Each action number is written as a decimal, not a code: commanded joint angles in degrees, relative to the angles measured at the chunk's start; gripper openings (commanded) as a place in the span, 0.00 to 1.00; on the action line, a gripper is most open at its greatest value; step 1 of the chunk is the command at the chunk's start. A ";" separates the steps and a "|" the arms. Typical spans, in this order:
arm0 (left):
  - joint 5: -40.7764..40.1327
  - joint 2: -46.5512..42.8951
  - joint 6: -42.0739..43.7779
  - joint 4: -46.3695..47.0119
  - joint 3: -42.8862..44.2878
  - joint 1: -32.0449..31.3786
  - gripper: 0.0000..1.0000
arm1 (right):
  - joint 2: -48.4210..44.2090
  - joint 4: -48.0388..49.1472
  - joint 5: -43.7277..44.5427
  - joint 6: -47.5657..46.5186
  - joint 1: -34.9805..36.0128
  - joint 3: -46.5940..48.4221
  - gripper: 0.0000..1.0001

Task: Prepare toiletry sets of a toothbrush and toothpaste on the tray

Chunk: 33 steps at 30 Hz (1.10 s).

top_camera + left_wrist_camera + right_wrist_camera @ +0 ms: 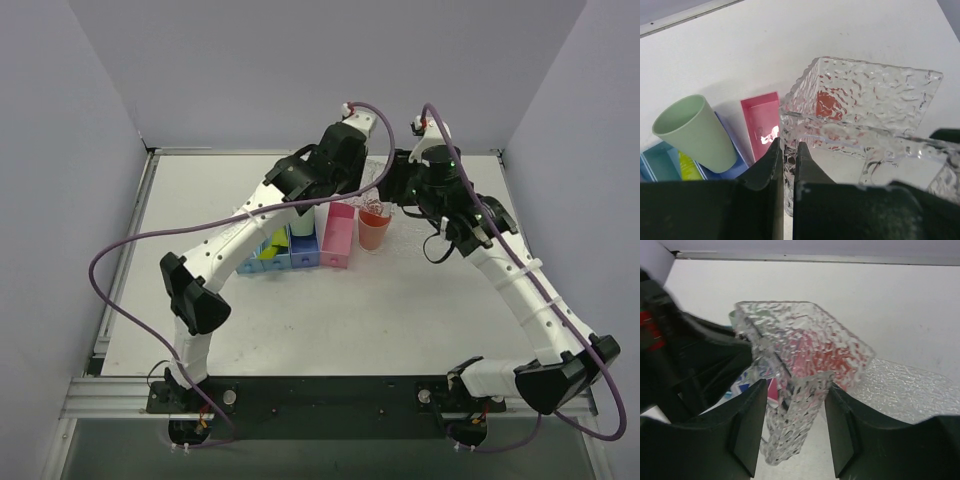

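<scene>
At the left of the row, the blue bins (pixel 275 252) sit side by side on the white table (pixel 400 310). A lime-yellow tube of toothpaste (pixel 688 167) lies inside one of them. Just to the right, toward the far side, a pale green cup (pixel 695 132) stands at the far end of the bins. In the left wrist view it appears tilted. The pink box (pixel 761 125) is next in the row, just beside the rightmost blue bin.

Above the far end of the pink box, the left gripper (pixel 788 145) has its jaws closed on one wall of the tray (pixel 865 100). The bumpy clear plastic is pinched between the two dark fingers. The tray is in the middle of the scene, toward the far side, held between the two grippers. It is tilted up on edge rather than lying flat. The pink box and something red show through its textured bottom.

The right gripper (pixel 796 390) meets the tray from the right, with its fingers (pixel 747 430) spread apart on either side of the tray's other end. Whether they press on the plastic cannot be told. Near of that gripper, an orange cup (pixel 375 232) stands upright just right of the pink box.
</scene>
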 commanded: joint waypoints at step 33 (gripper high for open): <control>24.08 -10.51 18.06 10.71 -15.50 -0.22 0.00 | -5.70 -12.13 -47.15 1.99 -20.25 5.57 0.52</control>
